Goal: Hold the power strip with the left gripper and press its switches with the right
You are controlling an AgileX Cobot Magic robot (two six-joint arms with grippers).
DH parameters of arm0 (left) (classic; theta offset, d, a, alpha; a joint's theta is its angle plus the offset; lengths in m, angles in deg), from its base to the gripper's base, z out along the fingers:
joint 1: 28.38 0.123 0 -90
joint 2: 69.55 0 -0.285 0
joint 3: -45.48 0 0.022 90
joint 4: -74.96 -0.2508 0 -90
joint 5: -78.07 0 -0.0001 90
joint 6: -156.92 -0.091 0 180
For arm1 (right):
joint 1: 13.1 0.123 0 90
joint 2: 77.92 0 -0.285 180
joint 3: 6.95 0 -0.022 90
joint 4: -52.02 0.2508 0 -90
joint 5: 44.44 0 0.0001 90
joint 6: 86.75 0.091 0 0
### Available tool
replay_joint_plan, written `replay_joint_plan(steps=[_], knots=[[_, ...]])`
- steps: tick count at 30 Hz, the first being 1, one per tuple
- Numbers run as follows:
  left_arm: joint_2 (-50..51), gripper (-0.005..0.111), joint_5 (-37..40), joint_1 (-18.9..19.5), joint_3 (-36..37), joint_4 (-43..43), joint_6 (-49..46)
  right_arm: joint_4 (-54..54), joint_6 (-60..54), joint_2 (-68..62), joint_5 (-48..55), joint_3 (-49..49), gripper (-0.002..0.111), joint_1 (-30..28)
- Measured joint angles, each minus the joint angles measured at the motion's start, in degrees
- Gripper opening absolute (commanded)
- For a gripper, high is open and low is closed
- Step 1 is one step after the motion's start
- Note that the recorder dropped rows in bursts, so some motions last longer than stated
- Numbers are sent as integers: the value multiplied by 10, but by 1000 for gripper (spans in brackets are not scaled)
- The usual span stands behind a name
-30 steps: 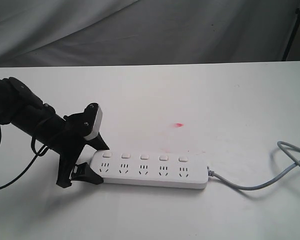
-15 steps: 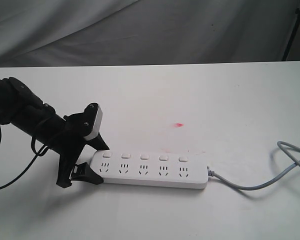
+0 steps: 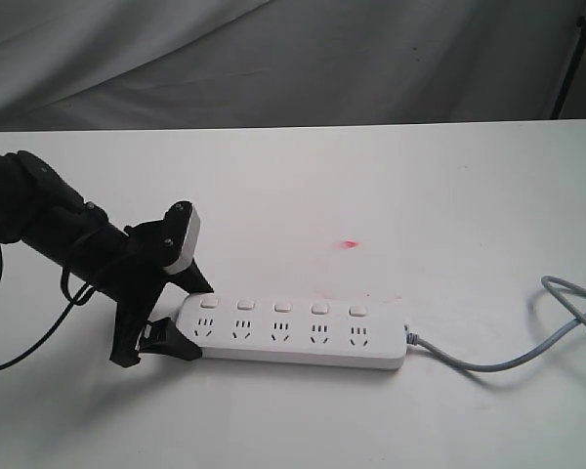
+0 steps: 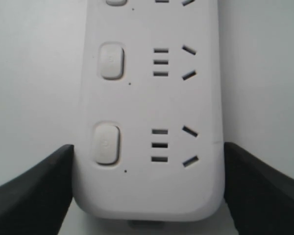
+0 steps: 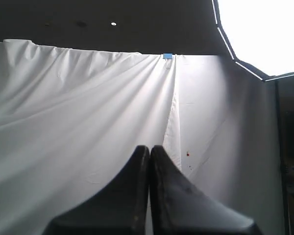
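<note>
1. The power strip [image 3: 293, 337] lies flat on the white bench [image 3: 391, 176]. It is well closer to the bench's near edge than to its far edge, long side running along that edge, and starts left of the middle.
2. Five switches [image 3: 282, 307] sit in a row on the side of the strip facing the far edge, one beside each of the five sockets [image 3: 280, 332]. Nothing touches any switch.
3. The left wrist view shows the rounded end of the strip [image 4: 152, 107] close up, with two whole switches [image 4: 106, 144] and a sliver of a third.
4. The left tool [image 3: 189, 318] is pinching the strip's left end across its width, one finger on the far side and one on the near side. In the left wrist view both black fingers [image 4: 39, 188] sit against the strip's long edges.
5. The left arm [image 3: 49, 220], black with thin cables looped around it, comes in low from the bench's left edge.
6. A grey cable [image 3: 488, 366] leaves the strip's right end, lies on the bench and curves out to the right edge.
7. A small red mark [image 3: 350, 244] sits on the bench between the strip and the far edge, apart from the strip.
8. The right tool [image 5: 149, 149] is not seen in the exterior view. In its wrist view the two black fingers are pressed together with nothing between them, in front of a white draped cloth [image 5: 78, 107].
</note>
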Motion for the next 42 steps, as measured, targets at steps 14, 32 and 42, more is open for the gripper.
replay_joint_plan(steps=[14,32,42], knots=[[0,6,0,0,0,0,0,-283,466,-105,28,-131,0,0],[0,6,0,0,0,0,0,-493,588,-561,165,-505,0,0],[0,6,0,0,0,0,0,-546,492,-698,448,-645,0,1]])
